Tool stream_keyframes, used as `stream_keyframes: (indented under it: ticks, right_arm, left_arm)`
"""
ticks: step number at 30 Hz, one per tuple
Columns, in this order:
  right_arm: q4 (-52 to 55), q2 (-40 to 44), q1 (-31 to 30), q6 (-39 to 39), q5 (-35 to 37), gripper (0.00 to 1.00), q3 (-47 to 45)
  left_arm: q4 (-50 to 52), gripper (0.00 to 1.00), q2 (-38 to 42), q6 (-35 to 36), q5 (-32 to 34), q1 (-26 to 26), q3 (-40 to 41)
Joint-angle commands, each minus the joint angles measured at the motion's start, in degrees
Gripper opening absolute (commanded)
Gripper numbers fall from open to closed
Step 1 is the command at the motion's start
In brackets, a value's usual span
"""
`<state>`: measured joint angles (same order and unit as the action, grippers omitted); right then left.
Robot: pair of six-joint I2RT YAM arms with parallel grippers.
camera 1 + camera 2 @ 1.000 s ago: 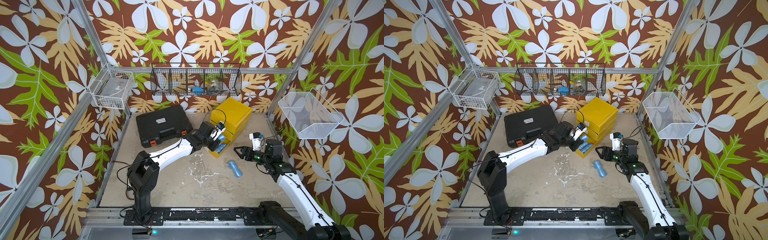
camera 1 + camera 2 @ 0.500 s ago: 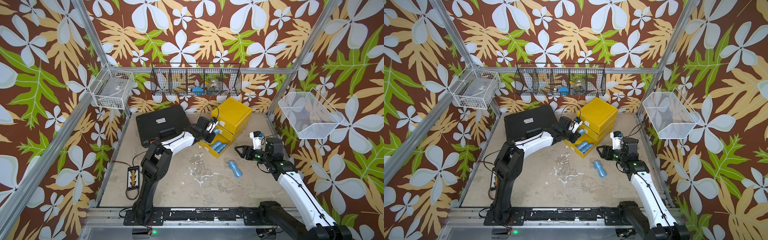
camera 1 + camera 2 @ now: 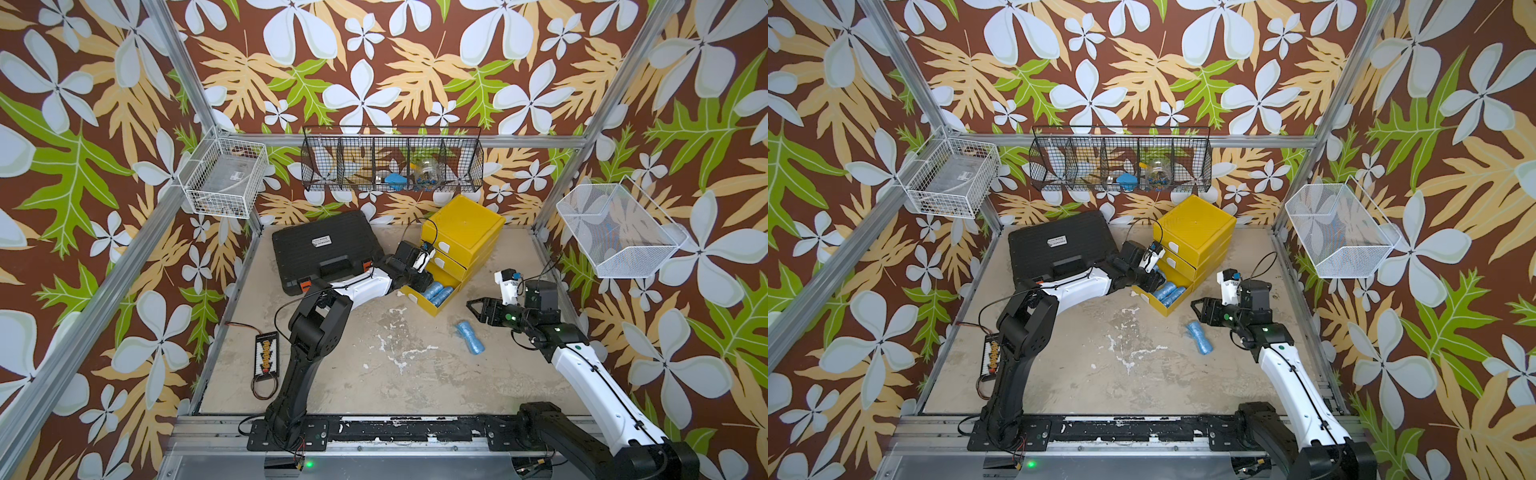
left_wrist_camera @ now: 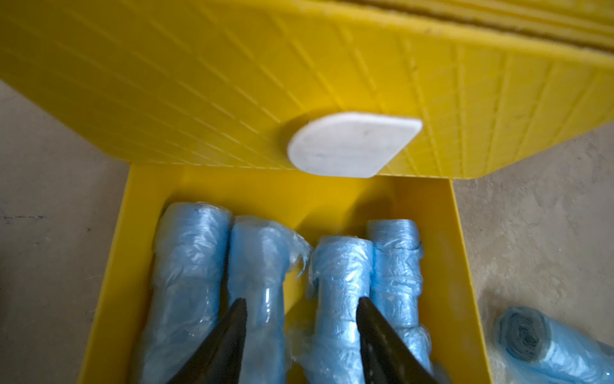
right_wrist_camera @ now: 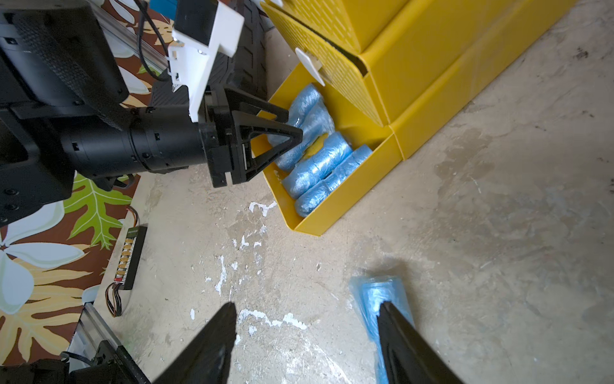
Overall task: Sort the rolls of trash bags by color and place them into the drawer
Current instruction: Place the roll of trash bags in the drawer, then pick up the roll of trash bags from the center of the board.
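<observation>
Top views, left to right. First, black case [image 3: 328,245]: shut, flat at the back, well apart from the work.

Next, left gripper [image 3: 420,279], reaching over the front lip of the pulled-out bottom drawer [image 3: 419,302] of the yellow cabinet [image 3: 463,224]. In left wrist view: jaws apart, clamping nothing, tips low over the middle of four blue rolls [image 4: 189,259]. Rolls side by side, lengthwise in the drawer, presumably to save room. Bare yellow strip visible between the middle two. Reads as a drop-off pose, angled in from the open front, likely to stay clear of the shut drawer above and its white handle [image 4: 352,144]. Only blue in there, so consistent with sorting by color.

Further right, one loose roll [image 3: 468,336], also blue, flat on the floor near the drawer's front corner, not touching.

Then right gripper [image 3: 473,309]: jaws apart, empty, just beside that roll, pointing toward the drawer. In right wrist view: one finger [image 5: 403,349] over the roll's end, the other over bare floor, so not straddling it. Judging as pre-grasp; needs a sideways shift to centre on the roll. Better to wait for the left arm to clear the drawer mouth, else collision risk.
</observation>
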<state>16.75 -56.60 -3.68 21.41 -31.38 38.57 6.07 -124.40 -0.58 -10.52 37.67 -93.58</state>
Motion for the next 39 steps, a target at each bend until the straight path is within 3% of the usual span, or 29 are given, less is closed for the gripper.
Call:
stream_keyframes:
  ticks: [1,7,13,21,29,34,39]
  right_arm:
    - [0.12,-0.64,-0.6,-0.49,1.48,0.69,-0.27]
    - [0.01,-3.91,-3.91,-0.67,5.83,0.68,-1.28]
    - [-1.37,-9.21,-7.7,0.09,11.44,0.63,-2.76]
    - [-2.59,-16.72,-11.15,-0.05,20.27,0.63,-3.45]
    - [-4.61,-20.99,-12.31,-0.24,22.47,0.62,-3.89]
    - [-5.37,-22.18,-12.66,0.11,22.72,0.49,-4.29]
    - [-4.5,-17.71,-12.71,1.17,20.3,0.39,-3.21]
  left_arm:
    - [-1.23,0.57,1.34,-1.0,0.12,-0.05,0.04]
    - [-2.21,0.58,7.56,-3.35,-0.46,-0.03,3.97]
    - [-4.83,0.59,17.88,-11.34,-1.79,-0.05,12.95]
    - [-15.59,0.6,34.01,-23.8,-9.66,-0.05,34.14]
    - [-23.06,0.61,45.54,-31.53,-12.39,-0.01,49.1]
    - [-27.0,0.62,48.96,-35.53,-14.1,0.03,55.36]
    - [-36.79,0.63,48.55,-41.72,-20.92,0.32,60.49]
